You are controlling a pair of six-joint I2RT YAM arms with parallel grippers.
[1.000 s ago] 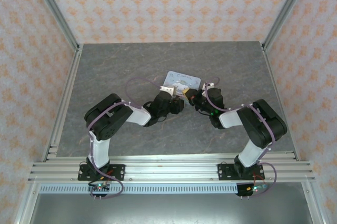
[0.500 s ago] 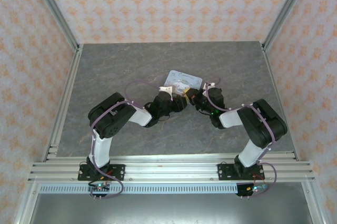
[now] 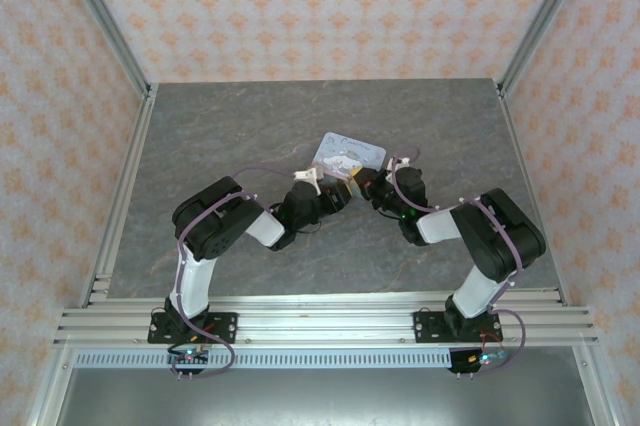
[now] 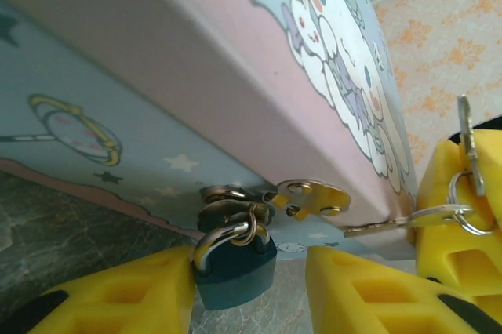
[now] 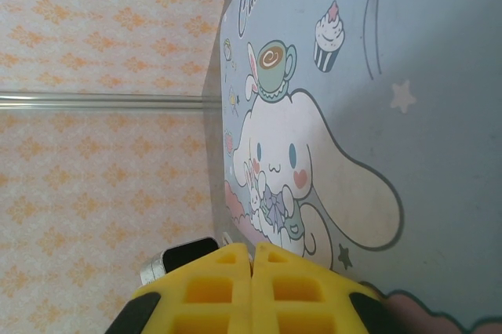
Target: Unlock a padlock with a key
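- A rail (image 3: 330,318) runs along the near edge and carries both bases. The left arm (image 3: 215,226) and right arm (image 3: 490,236) bend inward over the grey table (image 3: 230,136).
- The left gripper (image 3: 338,193) and right gripper (image 3: 364,184) meet nose to nose at mid-table, almost touching, just near of the tin (image 3: 350,154).
- In its own wrist view, the left gripper (image 4: 249,271) has its fingers partly open with the padlock (image 4: 234,283) low between them. One finger (image 4: 118,299) touches the padlock's side; the other (image 4: 376,295) stands off across a clear gap.
- The padlock hangs just above the table. Its shackle (image 4: 223,234) is threaded through the tin's hasp (image 4: 235,207), and a brass-coloured flap (image 4: 314,197) lies beside that.
- To the right, the key (image 4: 384,226) sticks out of the right gripper's yellow fingers (image 4: 463,181). Its blade lies along the tin's lower edge with the tip aimed at the padlock but apart from it. A ring (image 4: 463,212) hangs from it, and a second key (image 4: 468,126) stands up behind.
- In its own view the right gripper (image 5: 252,262) has its fingers pressed together, leaving a thin slit. The key is hidden there.
- The tin's pink side wall (image 4: 196,75) blocks what lies beyond it. Its lid shows a cartoon dog (image 5: 290,161).
- Farthest, patterned walls (image 3: 320,6) close in the table.
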